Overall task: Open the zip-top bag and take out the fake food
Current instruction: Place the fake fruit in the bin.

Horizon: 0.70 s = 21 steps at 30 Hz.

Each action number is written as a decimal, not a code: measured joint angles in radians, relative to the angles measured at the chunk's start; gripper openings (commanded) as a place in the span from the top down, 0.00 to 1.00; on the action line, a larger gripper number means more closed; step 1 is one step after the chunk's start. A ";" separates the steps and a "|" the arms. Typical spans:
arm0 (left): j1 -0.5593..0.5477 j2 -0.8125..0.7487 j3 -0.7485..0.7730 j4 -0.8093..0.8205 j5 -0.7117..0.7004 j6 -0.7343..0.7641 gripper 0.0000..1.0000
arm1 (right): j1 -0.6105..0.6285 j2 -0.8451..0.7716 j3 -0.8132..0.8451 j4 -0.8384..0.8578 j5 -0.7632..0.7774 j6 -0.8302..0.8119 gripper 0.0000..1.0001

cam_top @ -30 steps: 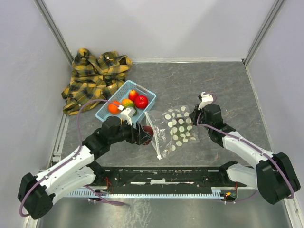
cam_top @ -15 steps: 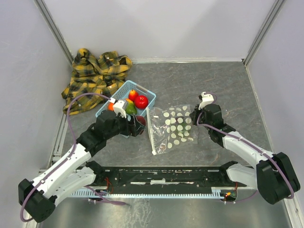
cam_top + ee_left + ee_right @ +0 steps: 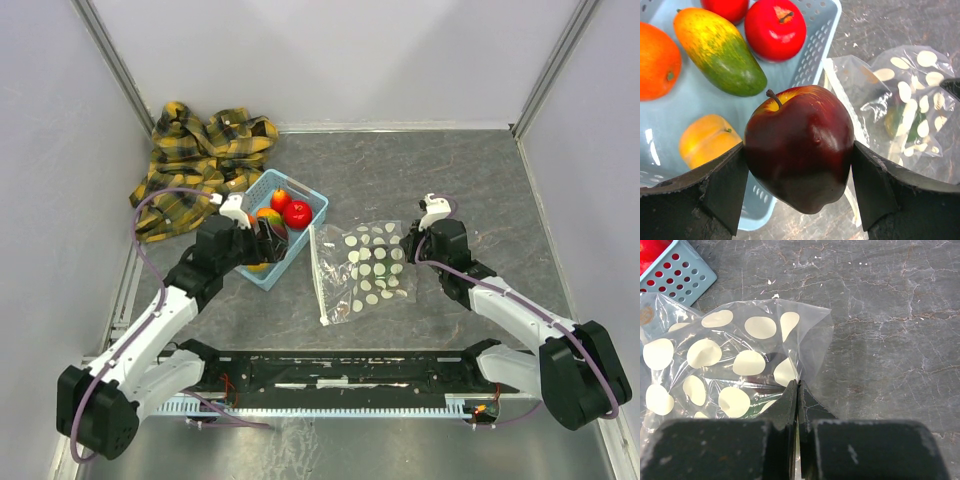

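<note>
Glossy plastic apple (image 3: 799,150) in the black left pincer (image 3: 800,185): dark maroon, yellow patch at stem. Slotted plastic basket (image 3: 816,50) beyond that pincer: light blue. Clear plastic zip-top bag (image 3: 730,355) at the right pincer (image 3: 797,390) tips: white oval dots. Tabletop (image 3: 880,315): grey, white-veined.

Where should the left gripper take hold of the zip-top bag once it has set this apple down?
Grip the white zip strip, the zip-top bag's edge beside the basket, coming in low from the left. The bag is held up on its right side and the right gripper is shut on the opposite edge, so pulling there should likely open it.
</note>
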 measured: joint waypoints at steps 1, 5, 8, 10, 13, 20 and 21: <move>0.008 0.011 0.000 0.012 -0.008 0.000 0.65 | 0.000 0.000 0.000 0.000 0.000 0.000 0.95; 0.032 0.056 0.000 0.045 -0.037 -0.001 0.64 | 0.000 0.000 0.000 0.000 -0.001 0.000 0.95; 0.043 0.082 0.000 0.058 -0.070 -0.001 0.61 | -0.001 0.000 -0.001 0.000 -0.001 0.000 0.95; 0.049 0.095 0.000 0.064 -0.095 -0.002 0.55 | -0.001 0.000 -0.002 0.001 -0.002 0.000 0.94; 0.054 0.105 0.000 0.074 -0.122 -0.002 0.48 | -0.003 0.000 -0.002 0.001 -0.005 0.000 0.94; 0.058 0.140 -0.001 0.098 -0.149 -0.012 0.05 | -0.006 0.000 -0.005 0.002 -0.006 0.000 0.93; 0.058 0.147 -0.001 0.098 -0.150 -0.015 0.01 | -0.006 0.000 -0.005 0.002 -0.006 0.000 0.93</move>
